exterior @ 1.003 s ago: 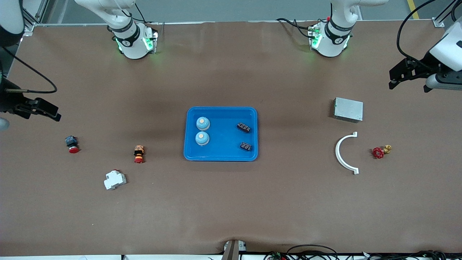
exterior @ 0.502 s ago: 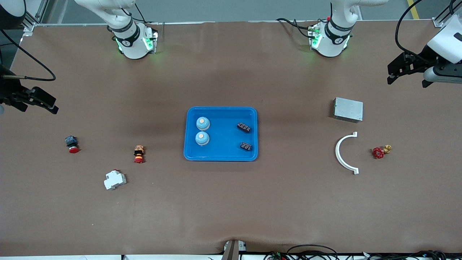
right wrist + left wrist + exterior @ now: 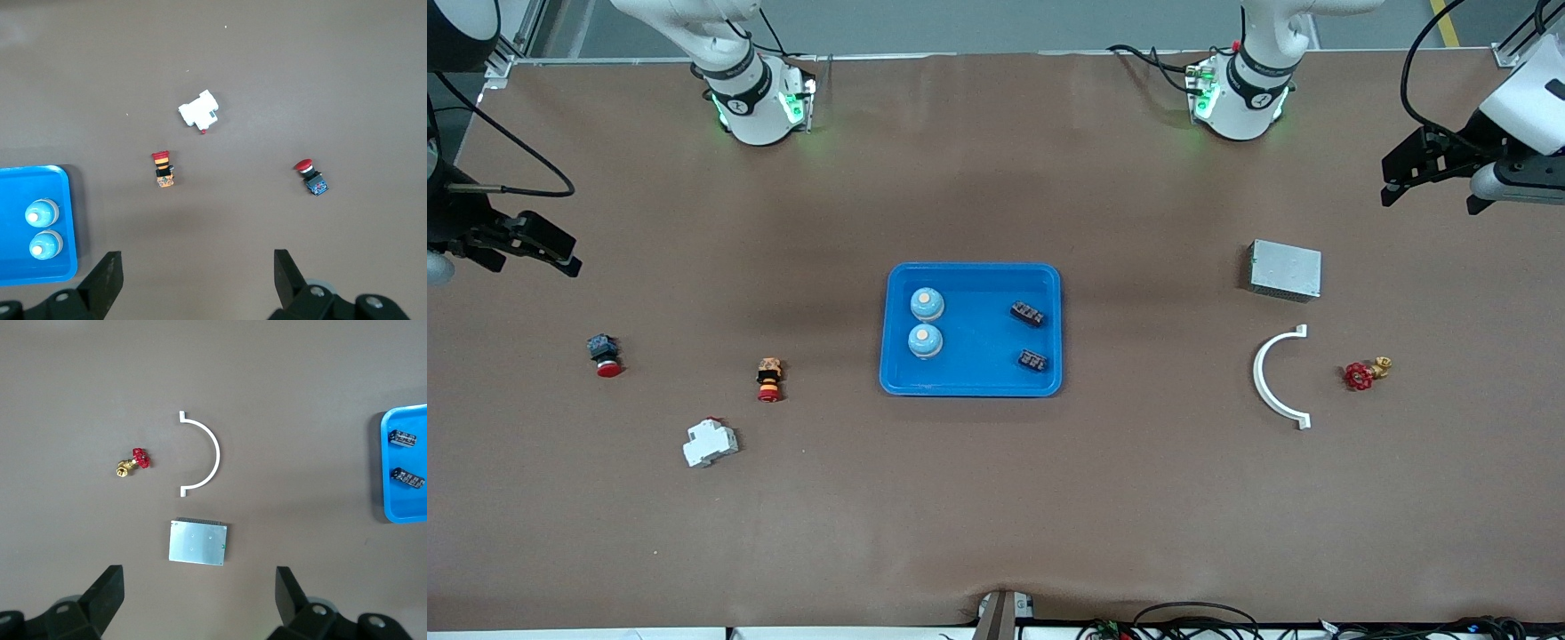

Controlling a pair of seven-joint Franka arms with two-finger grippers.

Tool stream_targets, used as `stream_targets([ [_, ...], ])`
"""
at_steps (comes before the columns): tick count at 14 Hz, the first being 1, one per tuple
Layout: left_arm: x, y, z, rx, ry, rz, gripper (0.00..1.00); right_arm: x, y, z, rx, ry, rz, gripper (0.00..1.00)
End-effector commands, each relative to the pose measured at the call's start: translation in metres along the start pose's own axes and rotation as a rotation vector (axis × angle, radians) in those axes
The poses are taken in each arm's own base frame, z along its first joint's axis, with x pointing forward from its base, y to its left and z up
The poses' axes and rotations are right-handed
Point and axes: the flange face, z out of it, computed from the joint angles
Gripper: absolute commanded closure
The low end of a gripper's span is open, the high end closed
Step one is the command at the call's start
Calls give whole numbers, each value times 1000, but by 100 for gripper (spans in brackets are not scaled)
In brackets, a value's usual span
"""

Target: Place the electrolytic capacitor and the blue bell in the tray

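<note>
Two light, rigid blue bells (image 3: 927, 321), best pinched across their domes, and two small capacitors (image 3: 1030, 336) lie in the tray (image 3: 971, 388); left gripper (image 3: 1409, 178) and right gripper (image 3: 534, 244) hover at the surface's ends, jaws wide, empty.
</note>
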Motion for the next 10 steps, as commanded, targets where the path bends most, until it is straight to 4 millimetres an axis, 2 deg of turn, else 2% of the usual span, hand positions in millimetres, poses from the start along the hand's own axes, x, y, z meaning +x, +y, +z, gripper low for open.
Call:
stream_targets([
  [1,-3,-2,-14,-5,18,-8,0,0,-9,-3,-5,-1,-7,0],
  [10,-6,-4,-17,-6,-19,-12,0,1,-5,-2,-6,-4,-1,0],
])
